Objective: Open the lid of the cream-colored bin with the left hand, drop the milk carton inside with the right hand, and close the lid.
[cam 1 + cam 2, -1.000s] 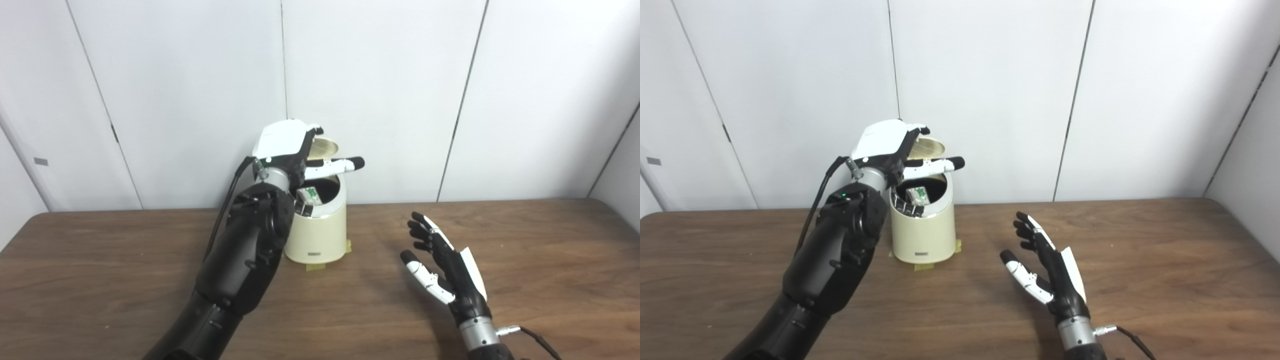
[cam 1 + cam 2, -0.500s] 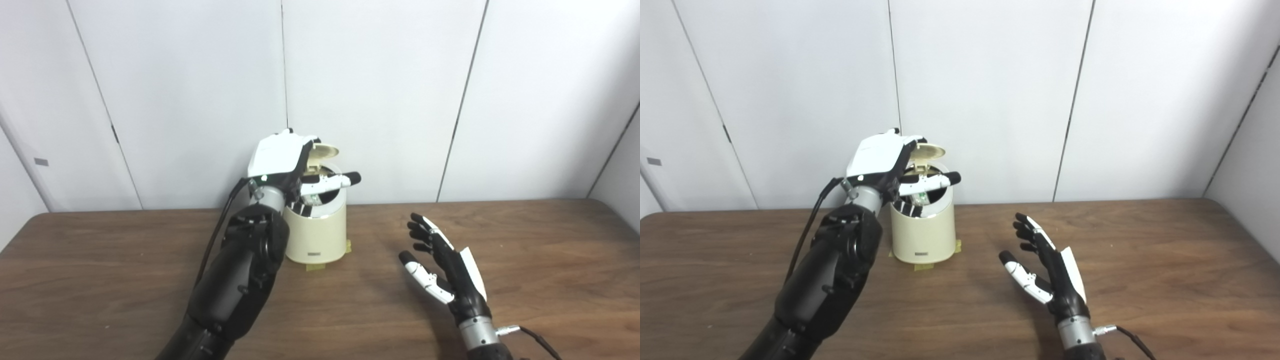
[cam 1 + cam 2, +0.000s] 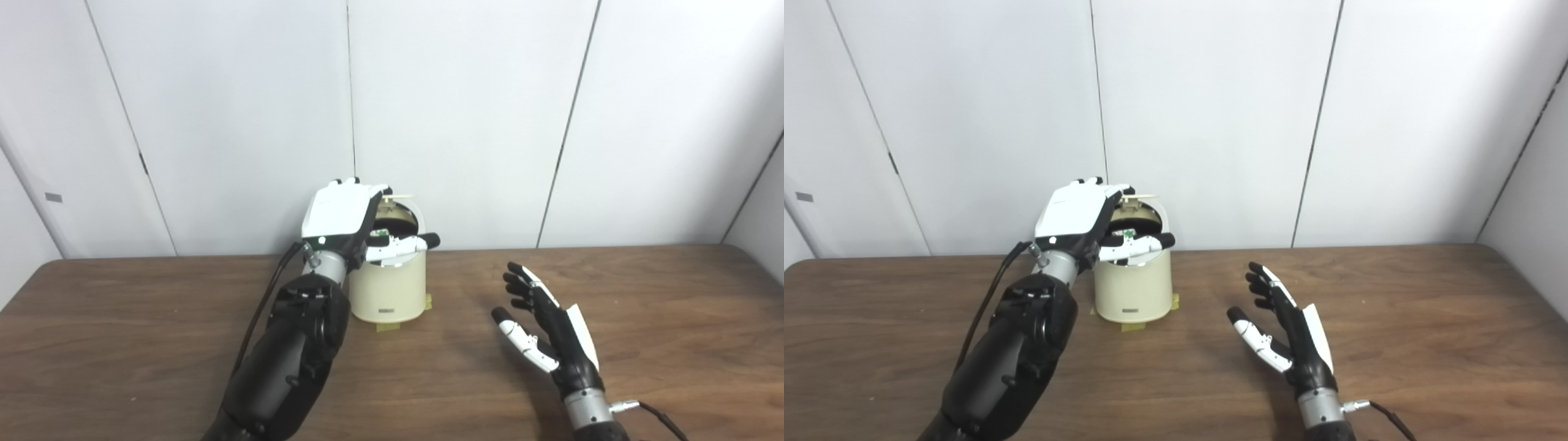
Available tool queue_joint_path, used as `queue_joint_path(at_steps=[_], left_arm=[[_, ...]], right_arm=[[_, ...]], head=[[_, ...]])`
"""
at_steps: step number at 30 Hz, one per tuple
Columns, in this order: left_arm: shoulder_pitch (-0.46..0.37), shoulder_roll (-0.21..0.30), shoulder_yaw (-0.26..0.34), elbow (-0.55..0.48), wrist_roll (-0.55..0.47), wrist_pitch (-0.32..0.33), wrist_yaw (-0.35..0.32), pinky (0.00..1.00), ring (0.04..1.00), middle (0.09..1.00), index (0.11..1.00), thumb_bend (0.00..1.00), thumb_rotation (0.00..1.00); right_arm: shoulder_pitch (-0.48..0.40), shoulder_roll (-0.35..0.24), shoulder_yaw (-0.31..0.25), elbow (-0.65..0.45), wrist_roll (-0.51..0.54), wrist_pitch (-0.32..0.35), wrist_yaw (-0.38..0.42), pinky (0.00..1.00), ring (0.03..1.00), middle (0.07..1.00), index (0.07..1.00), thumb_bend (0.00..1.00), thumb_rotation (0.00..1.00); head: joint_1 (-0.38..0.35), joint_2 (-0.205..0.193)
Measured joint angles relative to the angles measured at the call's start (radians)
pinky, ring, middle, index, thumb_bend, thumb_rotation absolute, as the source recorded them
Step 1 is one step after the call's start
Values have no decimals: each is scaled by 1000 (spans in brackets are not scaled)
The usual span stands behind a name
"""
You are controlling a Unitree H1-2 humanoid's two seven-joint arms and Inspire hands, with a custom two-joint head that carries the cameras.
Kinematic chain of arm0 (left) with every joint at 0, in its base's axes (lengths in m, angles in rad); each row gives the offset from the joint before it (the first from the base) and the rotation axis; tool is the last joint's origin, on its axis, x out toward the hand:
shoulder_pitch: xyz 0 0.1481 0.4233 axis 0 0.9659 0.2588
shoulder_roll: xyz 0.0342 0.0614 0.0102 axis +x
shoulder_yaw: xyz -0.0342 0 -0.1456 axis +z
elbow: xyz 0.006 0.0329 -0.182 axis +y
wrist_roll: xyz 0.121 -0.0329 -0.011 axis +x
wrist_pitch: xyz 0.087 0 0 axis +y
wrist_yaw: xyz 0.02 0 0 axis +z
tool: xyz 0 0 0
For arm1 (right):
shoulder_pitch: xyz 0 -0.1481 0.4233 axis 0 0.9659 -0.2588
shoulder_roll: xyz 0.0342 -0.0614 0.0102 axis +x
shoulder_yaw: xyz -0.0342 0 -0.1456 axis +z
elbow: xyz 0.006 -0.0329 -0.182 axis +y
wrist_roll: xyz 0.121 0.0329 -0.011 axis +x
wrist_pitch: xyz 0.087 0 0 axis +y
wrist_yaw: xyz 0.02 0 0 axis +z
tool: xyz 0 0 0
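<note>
- The bin [image 3: 389, 288] stood near the back edge of the table [image 3: 1427, 343], on small tabs of yellowish tape [image 3: 386, 327].
- Its lid [image 3: 394, 197] was not yet shut: it showed as a thin cream edge above the rim, with a dark gap under it.
- The carton [image 3: 1130, 234] was already inside; only a scrap of white and green print showed in the opening.
- The left hand [image 3: 343, 214] was over the bin's top, palm down, with the white back plate uppermost. The fingers reached toward the lid and the thumb [image 3: 404, 244] lay across the front of the rim. Whether the fingers gripped the lid or only pressed on it could not be told.
- The right hand [image 3: 1289, 334] hovered over the table well to the right of the bin, fingers spread, holding nothing.
- By my judgement the step in hand was the last one, closing the lid.
- The next move likely called for pressing the lid down until it sat flush, with the thumb drawn off the rim first so that it was not trapped.
- After that the left hand would need to lift clear without nudging the bin off its tape marks.
- The table was dark wood-grain with nothing else on it.
- Behind it stood plain white wall panels [image 3: 459, 110] split by thin dark seams.
</note>
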Motion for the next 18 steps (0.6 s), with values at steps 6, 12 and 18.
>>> queue_joint_path(at_steps=[6,12,18], left_arm=[[52,6,-12,-21,8,0,-20,1000,970,863,851,964,1000],[81,16,-22,-39,16,-10,-9,1000,965,855,846,944,1000],[107,22,-45,-54,58,-21,-2,1000,959,860,847,937,1000]], right_arm=[[2,3,2,-6,-3,5,1,781,842,852,875,339,635],[7,5,5,-13,-5,8,6,783,844,854,875,354,656],[7,6,5,-14,-3,9,11,779,842,854,876,358,656]], head=[[2,6],[3,6],[3,8]])
